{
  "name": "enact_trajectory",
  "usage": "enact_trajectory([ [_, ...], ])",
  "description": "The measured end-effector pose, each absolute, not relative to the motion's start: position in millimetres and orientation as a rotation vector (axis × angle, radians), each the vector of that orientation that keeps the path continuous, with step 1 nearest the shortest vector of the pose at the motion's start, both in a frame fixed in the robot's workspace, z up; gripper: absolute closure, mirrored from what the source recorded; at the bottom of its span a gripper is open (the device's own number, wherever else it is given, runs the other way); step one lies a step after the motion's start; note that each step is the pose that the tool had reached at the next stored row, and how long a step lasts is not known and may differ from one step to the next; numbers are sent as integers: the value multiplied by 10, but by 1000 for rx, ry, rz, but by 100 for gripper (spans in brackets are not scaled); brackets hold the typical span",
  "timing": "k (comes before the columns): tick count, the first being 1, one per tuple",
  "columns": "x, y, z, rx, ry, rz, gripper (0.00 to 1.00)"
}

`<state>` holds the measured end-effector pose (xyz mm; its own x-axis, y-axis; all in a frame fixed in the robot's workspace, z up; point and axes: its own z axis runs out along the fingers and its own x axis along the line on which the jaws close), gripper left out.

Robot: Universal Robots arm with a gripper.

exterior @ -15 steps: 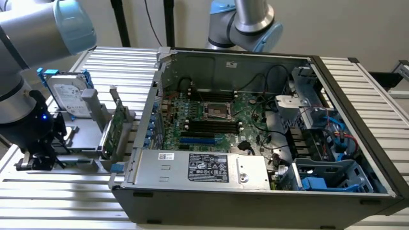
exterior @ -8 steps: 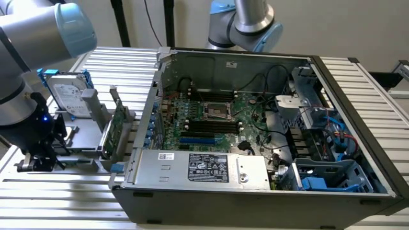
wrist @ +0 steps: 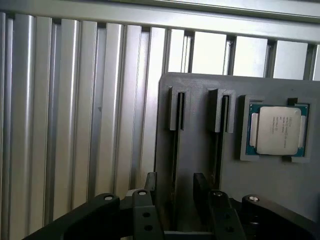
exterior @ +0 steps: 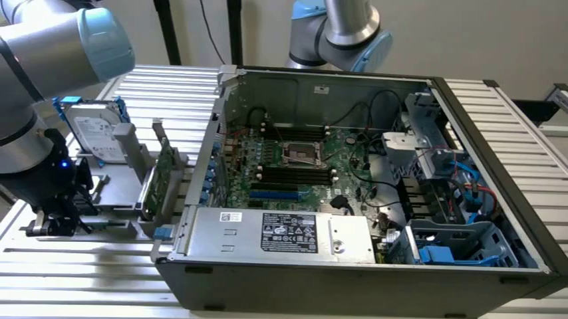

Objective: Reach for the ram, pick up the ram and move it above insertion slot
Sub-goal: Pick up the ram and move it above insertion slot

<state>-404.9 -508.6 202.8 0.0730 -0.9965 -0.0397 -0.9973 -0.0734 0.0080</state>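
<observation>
the gripper [wrist: 175,180] hung low over a grey holder [wrist: 195,150], its two fingers [wrist: 150,184] spread apart and gripping nothing. between them lay the ram [wrist: 175,150], seen edge-on as a thin dark strip standing in one of the holder's slots, touched by neither finger. a cpu [wrist: 277,130] sat in a recess nearby. the holder stood towards the exterior view's left of the open computer case [exterior: 355,286], beside a hard drive [exterior: 93,136] and a green card [exterior: 155,186].

Bright, uneven light. Bright glare on table slats [wrist: 75,100]; computer case [exterior: 293,90] interior shadowed; gripper [wrist: 175,177] dark.
</observation>
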Motion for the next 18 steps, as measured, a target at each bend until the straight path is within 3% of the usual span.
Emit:
enact_trajectory([
  [10,-4051,-5065,1993,-2286,2123,54,58],
  [12,-4051,-5065,1991,-2286,2123,54,56],
  [13,-4051,-5065,1991,-2286,2123,54,49],
  [16,-4051,-5065,1991,-2286,2123,54,49],
  [18,-4051,-5065,1991,-2286,2123,54,58],
])
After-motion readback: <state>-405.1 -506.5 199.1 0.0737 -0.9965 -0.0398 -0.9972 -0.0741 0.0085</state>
